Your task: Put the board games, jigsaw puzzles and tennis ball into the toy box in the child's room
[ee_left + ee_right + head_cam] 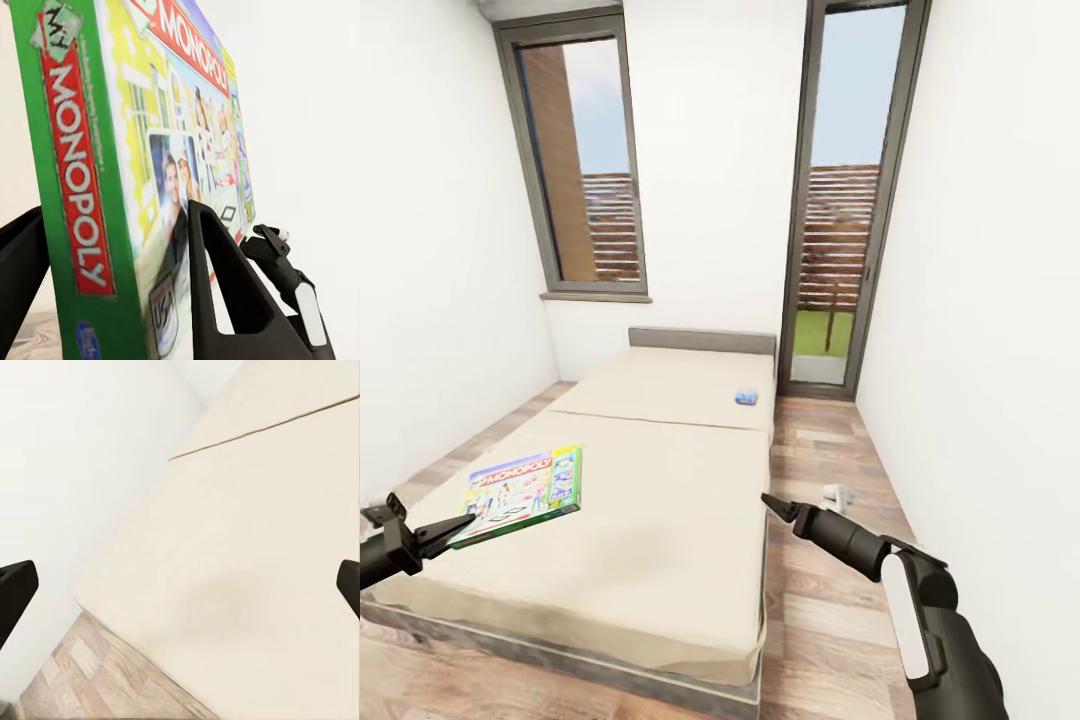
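Left gripper (460,528): clamped on Monopoly box (523,492) edge, over bed's (660,540) left edge.
Right gripper (772,503): spread, empty.
Risk: box (edge-held) may slip.

I see a narrow room with plain white walls (440,300) and a wood-plank floor (830,610). On the far wall a tall grey-framed window (575,160) sits above a grey sill (596,296). To its right a full-height glazed door (850,200) looks out on a slatted brown fence (840,240) and a strip of grass (826,332). Something small and white shows against the floor near the right wall; I cannot tell what it is.
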Robot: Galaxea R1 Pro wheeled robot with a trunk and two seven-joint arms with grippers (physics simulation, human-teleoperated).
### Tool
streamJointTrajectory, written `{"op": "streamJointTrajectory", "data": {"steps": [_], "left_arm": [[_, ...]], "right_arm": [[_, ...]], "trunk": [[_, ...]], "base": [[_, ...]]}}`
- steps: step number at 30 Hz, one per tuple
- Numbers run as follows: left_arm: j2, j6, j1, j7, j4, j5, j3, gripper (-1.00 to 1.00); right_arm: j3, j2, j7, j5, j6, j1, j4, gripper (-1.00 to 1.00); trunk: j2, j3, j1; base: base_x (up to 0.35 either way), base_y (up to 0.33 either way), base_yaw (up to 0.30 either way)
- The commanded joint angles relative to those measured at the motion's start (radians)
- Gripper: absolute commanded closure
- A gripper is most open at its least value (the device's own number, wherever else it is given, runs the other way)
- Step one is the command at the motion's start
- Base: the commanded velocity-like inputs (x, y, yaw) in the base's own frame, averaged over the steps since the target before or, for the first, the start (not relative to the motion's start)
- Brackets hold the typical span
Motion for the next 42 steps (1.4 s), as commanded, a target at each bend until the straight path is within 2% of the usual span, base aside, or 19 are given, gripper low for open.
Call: {"op": "streamJointTrajectory", "data": {"steps": [1,17,21,35,42], "left_arm": [[0.0,0.011,-0.001,-0.003,0.0,0.001,0.0,1.0],[0.0,0.01,-0.001,-0.002,0.0,0.0,0.0,1.0],[0.0,0.009,-0.001,-0.002,0.0,-0.001,0.0,1.0],[0.0,0.009,-0.001,-0.002,0.0,-0.002,0.0,1.0],[0.0,0.008,-0.001,-0.001,0.0,-0.003,0.0,1.0]], "right_arm": [[-0.003,0.001,0.004,0.0,0.003,-0.001,0.0,-1.0],[0.0,0.004,0.002,0.01,-0.008,-0.001,0.003,-1.0],[0.016,0.005,0.001,0.012,-0.008,-0.001,0.004,-1.0],[0.019,0.005,0.0,0.013,-0.011,-0.001,0.006,-1.0],[0.035,0.005,0.0,0.014,-0.012,-0.001,0.007,-1.0]], "trunk": [[0.007,0.002,-0.004],[0.119,0.044,-0.065],[0.147,0.054,-0.081],[0.245,0.09,-0.134],[0.294,0.108,-0.161]], "base": [[0.0,0.0,0.291],[0.0,0.0,0.285],[0.0,0.0,0.282],[0.0,0.0,0.282],[0.0,0.0,0.282]]}}
